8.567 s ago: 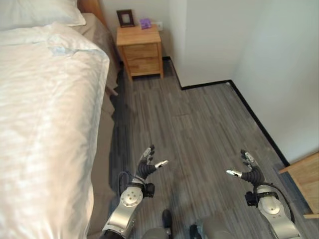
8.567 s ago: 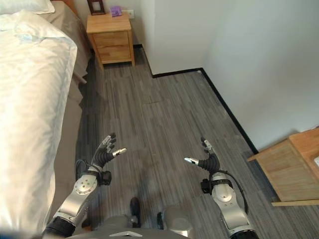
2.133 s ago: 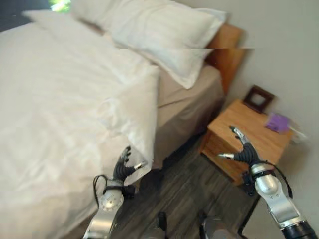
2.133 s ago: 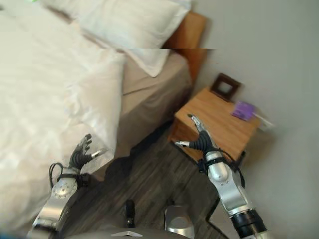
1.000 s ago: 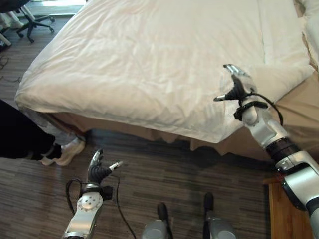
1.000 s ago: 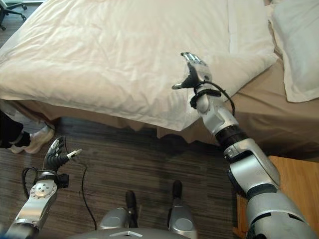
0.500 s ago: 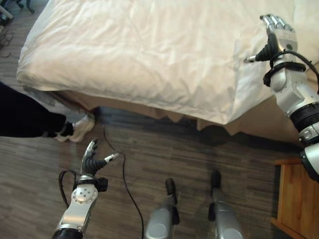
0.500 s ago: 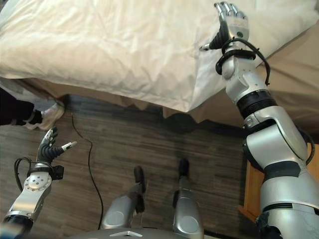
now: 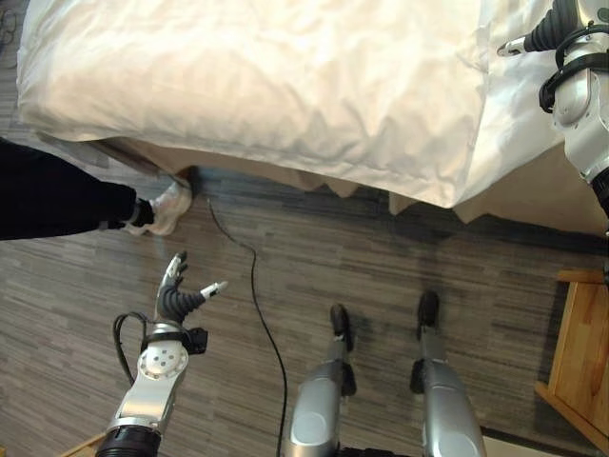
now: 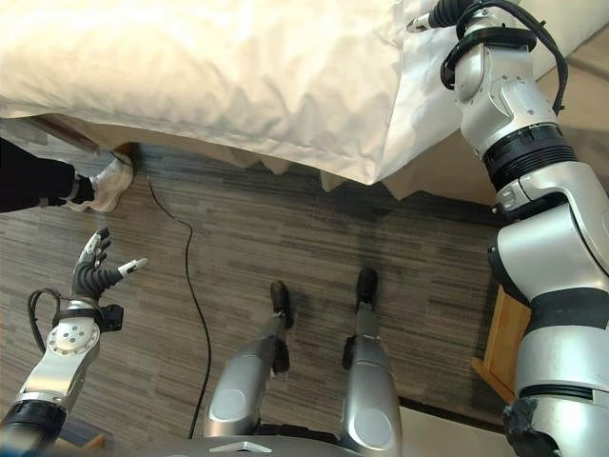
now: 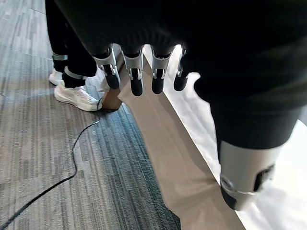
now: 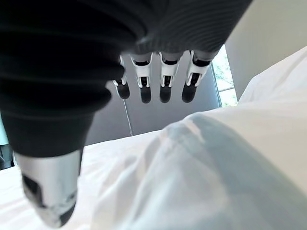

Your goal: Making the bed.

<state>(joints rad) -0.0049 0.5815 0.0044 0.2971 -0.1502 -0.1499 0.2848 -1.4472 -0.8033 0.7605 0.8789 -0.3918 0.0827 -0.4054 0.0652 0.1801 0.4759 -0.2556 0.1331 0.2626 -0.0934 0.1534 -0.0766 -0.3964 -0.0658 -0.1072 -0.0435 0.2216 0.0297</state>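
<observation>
A white duvet (image 9: 266,86) covers the bed, and its near corner (image 9: 461,186) hangs over the side by the beige bed skirt (image 9: 533,190). My right hand (image 9: 552,33) is raised over the duvet's turned-back end at the far right, open, with straight fingers (image 12: 165,81) and nothing in them; the duvet (image 12: 216,182) lies just below them. My left hand (image 9: 174,303) hovers low over the floor, well short of the bed. It is open, its fingers (image 11: 135,72) pointing at the bed skirt (image 11: 172,153).
A person in black trousers and white shoes (image 9: 162,208) stands at the bed's left corner, seen too in the left wrist view (image 11: 76,96). A wooden nightstand (image 9: 580,352) stands at the right edge. Grey plank floor (image 9: 285,276) runs along the bedside.
The whole picture has shifted, so the camera has moved. My right hand stays open over the duvet's end, slightly higher in view. My left hand keeps its open pose above the floor.
</observation>
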